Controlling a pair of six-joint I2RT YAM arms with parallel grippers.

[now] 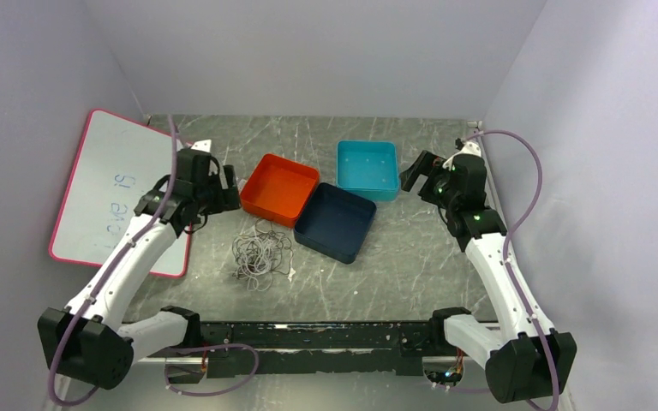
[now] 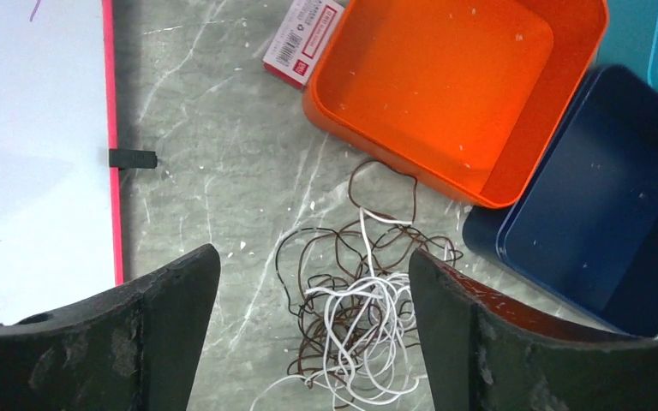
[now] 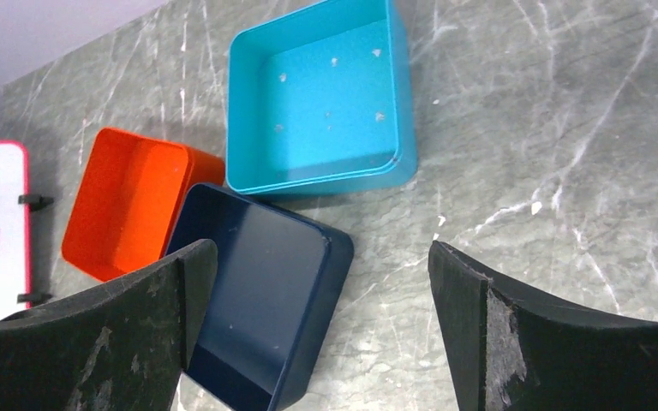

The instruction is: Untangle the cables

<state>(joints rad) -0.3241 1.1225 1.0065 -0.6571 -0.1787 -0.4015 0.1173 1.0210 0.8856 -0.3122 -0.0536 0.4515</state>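
Loosely tangled, the cables [image 2: 355, 317] lie near the spread left gripper [image 2: 313, 261], unheld.

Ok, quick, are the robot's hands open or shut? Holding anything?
Left gripper: open, holding nothing.
Right gripper: open, holding nothing.

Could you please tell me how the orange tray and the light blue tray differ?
The orange tray is turned diagonally in the overhead view; the light blue tray sits straight. The orange tray lies close to the tangled cables; the light blue tray lies farther off. Both are shallow, square and empty.
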